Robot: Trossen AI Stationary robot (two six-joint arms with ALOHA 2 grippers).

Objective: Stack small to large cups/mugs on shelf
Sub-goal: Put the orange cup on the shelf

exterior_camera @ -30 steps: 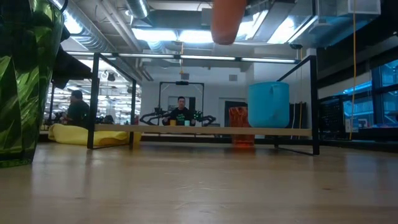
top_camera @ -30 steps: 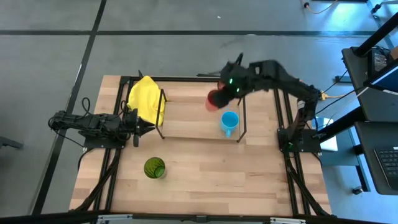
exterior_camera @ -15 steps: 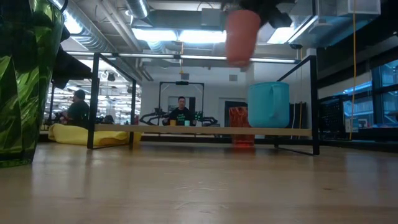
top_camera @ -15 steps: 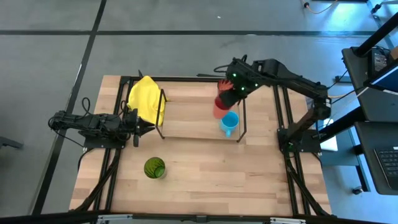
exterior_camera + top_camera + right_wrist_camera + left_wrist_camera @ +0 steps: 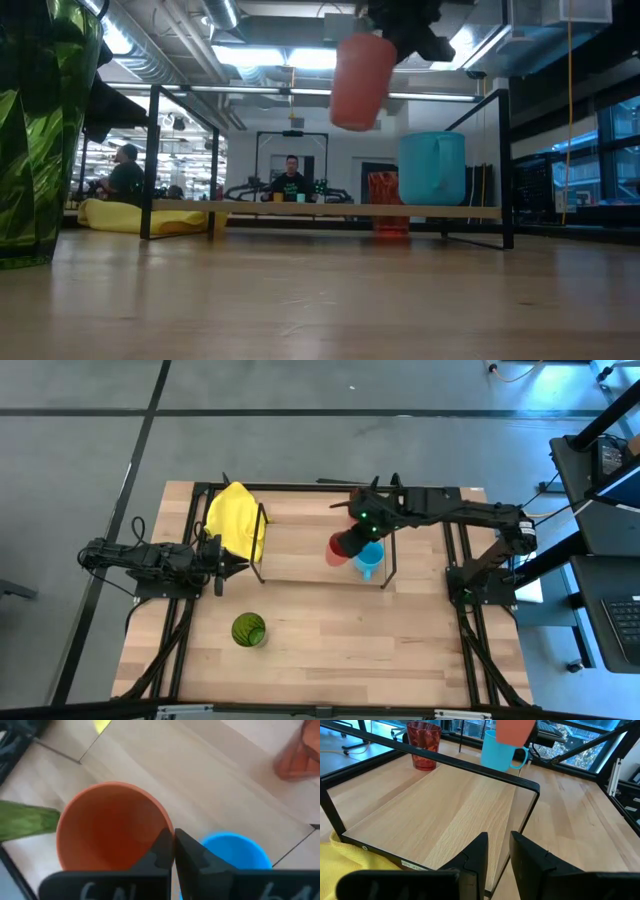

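Above the shelf (image 5: 300,550) on the desk (image 5: 330,640), the right hand (image 5: 172,851) pinches the short red cup (image 5: 343,546) by its rim, tilted, with the light blue mug (image 5: 369,558) lower and just to the side; that thin grip could slip, or the cup could clip the mug's rim.

Red cup (image 5: 515,731) near blue mug (image 5: 496,753), above shelf (image 5: 455,805).
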